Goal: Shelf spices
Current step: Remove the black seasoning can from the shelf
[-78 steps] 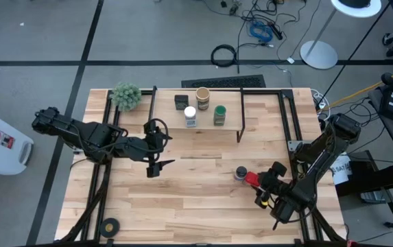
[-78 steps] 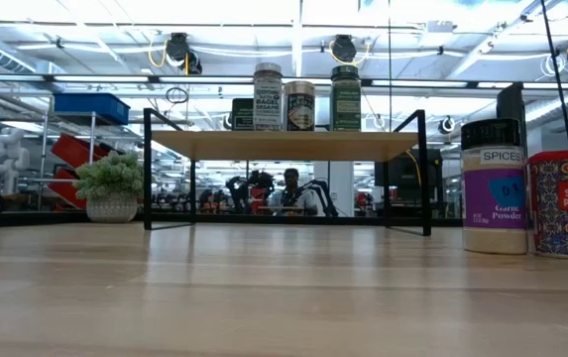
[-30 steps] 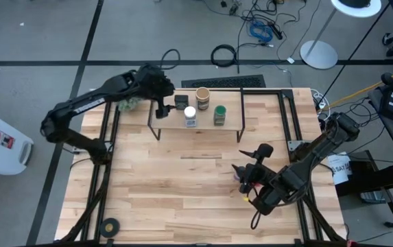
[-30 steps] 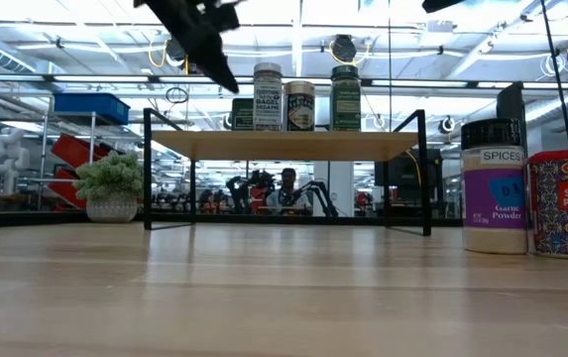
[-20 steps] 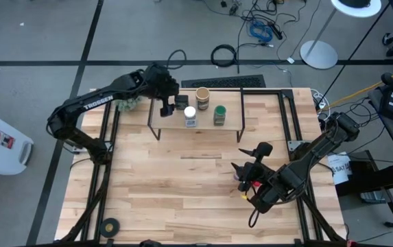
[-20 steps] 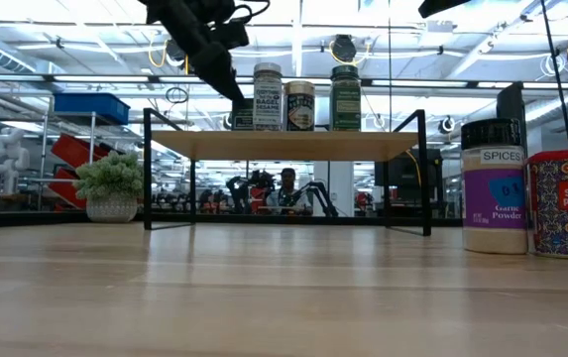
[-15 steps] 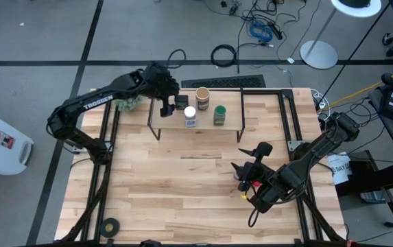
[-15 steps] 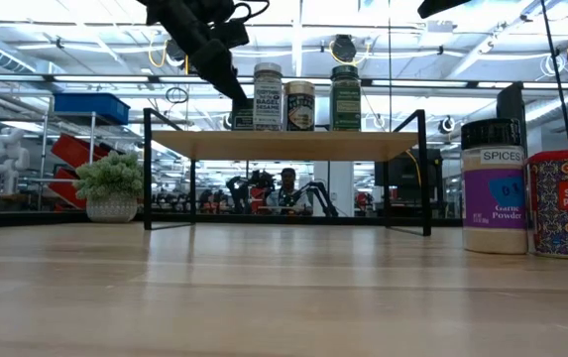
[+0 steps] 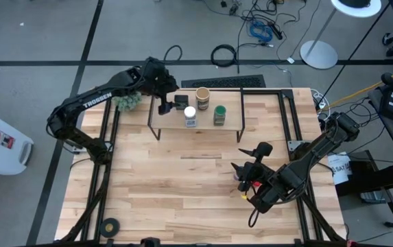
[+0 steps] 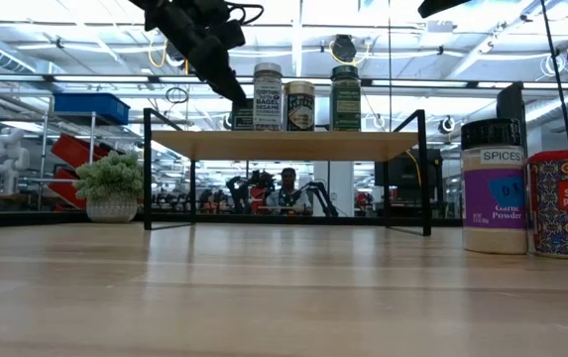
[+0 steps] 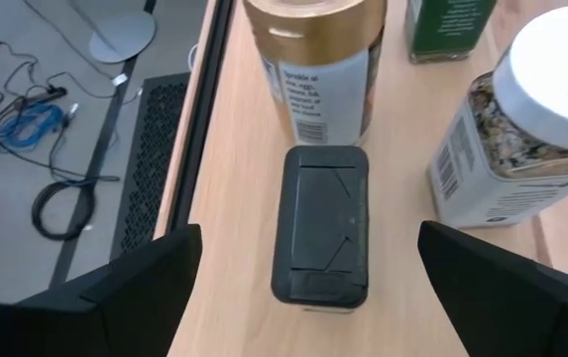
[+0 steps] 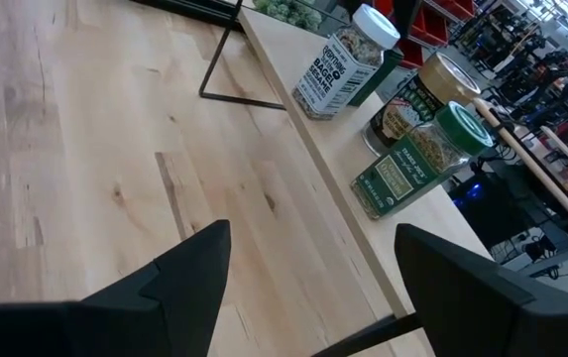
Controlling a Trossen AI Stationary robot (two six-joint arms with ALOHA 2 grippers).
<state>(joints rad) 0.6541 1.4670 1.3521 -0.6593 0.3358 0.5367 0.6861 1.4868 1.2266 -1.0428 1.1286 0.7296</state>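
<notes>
wooden top board of the shelf (image 9: 203,122) carries four spices spread across its middle: a dark square tin (image 11: 322,224), a white-lidded jar (image 11: 530,124), a tan cylinder (image 11: 315,59) and a green-lidded jar (image 9: 219,114). left gripper (image 9: 163,104) hovers over the shelf's left end beside the dark tin, fingers spread wide around nothing. two spices are not yet shelved: a red tin (image 10: 566,203) and a garlic powder jar (image 10: 495,186) stand on the table on the right. right gripper (image 9: 247,167) hangs above them, open and empty, likely placed to pick one up next
</notes>
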